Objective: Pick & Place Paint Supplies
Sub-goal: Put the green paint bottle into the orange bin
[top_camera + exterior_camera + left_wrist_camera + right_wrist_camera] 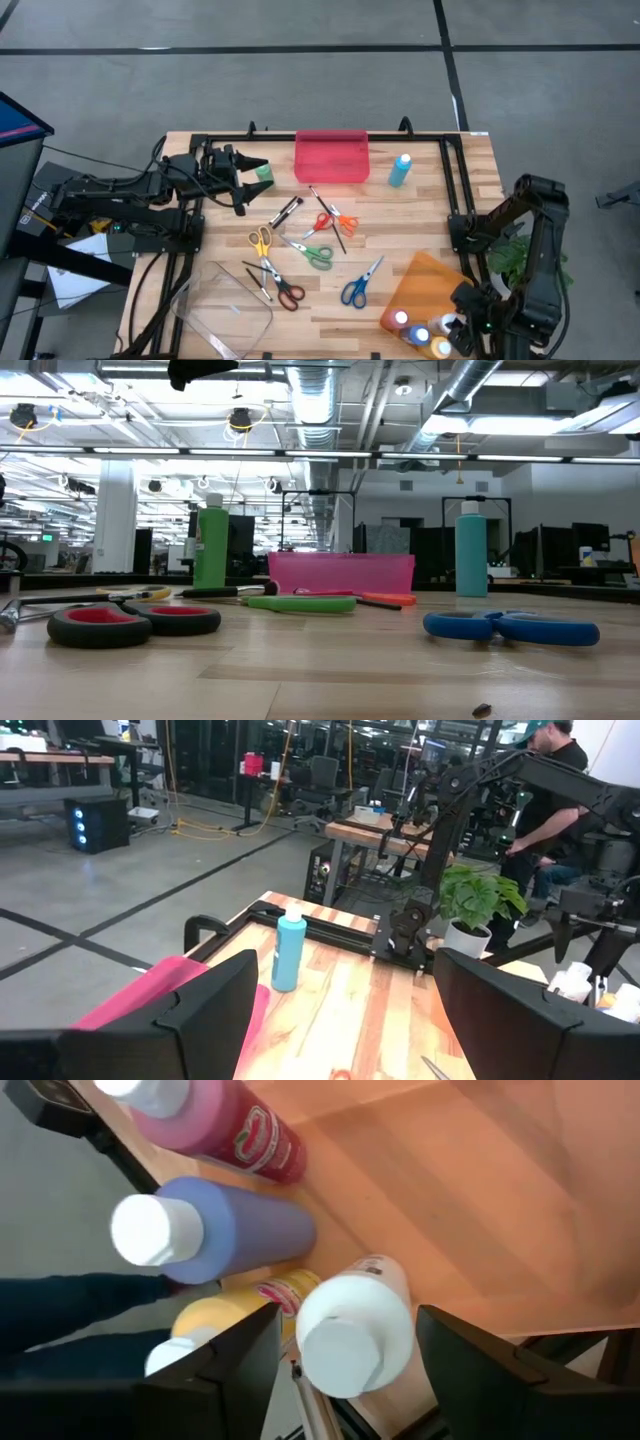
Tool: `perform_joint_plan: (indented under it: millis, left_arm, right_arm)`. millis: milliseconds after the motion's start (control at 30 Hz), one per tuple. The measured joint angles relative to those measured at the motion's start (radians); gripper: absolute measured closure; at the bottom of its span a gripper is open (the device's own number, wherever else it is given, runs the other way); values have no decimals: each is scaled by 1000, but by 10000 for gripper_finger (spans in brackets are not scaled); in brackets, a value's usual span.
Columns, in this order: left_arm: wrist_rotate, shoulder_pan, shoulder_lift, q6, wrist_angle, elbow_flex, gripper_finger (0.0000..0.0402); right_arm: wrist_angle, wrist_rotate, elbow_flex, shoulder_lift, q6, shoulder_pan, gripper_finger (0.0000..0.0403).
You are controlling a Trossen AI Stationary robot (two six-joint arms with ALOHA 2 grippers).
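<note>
Red-and-green logo label point(262, 1132) on red paint bottle point(215, 1120), wording unreadable

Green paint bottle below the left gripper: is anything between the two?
Nothing visible. In the high view the left gripper sits open at the table's back left, its fingertips pointing over the green paint bottle well below them. The black marker and the scissors lie nearer the table's middle, off that line.

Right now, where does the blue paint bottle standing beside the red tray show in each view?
High view: blue bottle upright, just right of the red tray.
Low view: right of centre, right of the tray.
Left wrist view: centre-left, beside the tray.
Right wrist view: not in it.
Shared landmark: the red tray.
</note>
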Motion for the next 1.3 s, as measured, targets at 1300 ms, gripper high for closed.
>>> perform_joint_plan:
  millis: [1300]
  left_arm:
    - [225, 514, -73, 27, -115, -303, 116]
  right_arm:
    - [-104, 197, 2, -227, -179, -133, 177]
